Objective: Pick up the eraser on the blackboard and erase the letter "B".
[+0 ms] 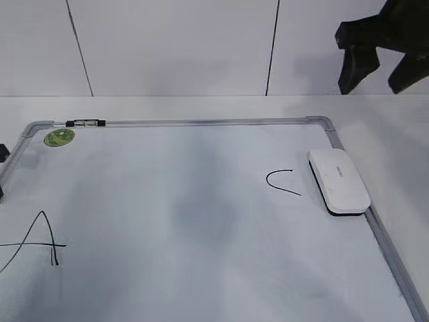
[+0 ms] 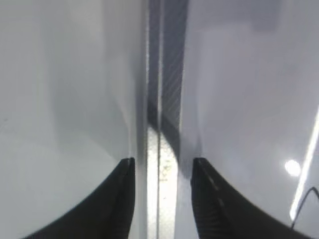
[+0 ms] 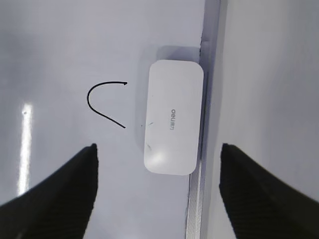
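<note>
Exterior view: eraser (image 1: 338, 181) lies lengthwise along blackboard's (image 1: 201, 221) right frame.

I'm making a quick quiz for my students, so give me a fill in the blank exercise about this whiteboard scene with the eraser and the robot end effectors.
1. The eraser lies on the blackboard beside its ____ frame edge in the exterior view.
2. The curved black stroke lies to the ____ of the eraser in the exterior view.
3. The right end effector is ____ and holds nothing.
4. The round sticker near the board's far left corner is ____.

Missing words: right; left; open; green
</note>
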Controlling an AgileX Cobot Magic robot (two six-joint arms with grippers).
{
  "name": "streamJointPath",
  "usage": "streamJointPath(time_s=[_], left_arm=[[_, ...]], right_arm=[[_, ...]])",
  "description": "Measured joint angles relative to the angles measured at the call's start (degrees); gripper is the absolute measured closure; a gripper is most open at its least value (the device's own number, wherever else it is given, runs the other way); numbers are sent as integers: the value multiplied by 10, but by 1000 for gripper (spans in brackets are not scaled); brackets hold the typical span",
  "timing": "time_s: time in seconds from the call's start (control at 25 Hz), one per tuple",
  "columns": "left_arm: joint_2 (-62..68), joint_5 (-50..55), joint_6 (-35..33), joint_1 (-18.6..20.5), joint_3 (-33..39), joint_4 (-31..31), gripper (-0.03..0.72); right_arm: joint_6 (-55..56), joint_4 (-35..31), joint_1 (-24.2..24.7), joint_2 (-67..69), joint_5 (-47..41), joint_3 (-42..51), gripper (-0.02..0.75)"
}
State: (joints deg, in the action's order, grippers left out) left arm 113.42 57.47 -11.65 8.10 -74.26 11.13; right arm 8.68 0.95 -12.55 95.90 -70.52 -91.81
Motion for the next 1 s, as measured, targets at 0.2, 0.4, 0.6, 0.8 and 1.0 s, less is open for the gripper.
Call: streamJointPath(time_s=[0.2, 0.4, 0.6, 0.8, 1.0], left_arm=[[3, 64, 1, 0, -66, 8, 379], [3, 110, 10, -1, -126, 8, 395], [-4, 114, 16, -1, -133, 8, 412], [-51, 118, 16, -1, -105, 8, 414], [-123, 119, 17, -1, -33, 8, 416]], right_arm=[[0, -6, 0, -32, -2, 5, 169], [0, -15, 0, -68, -6, 29, 170], [0, -23, 0, -110, -8, 57, 170], [0, -30, 0, -164, -9, 111, 170], [0, -31, 0, -240, -10, 184, 170]])
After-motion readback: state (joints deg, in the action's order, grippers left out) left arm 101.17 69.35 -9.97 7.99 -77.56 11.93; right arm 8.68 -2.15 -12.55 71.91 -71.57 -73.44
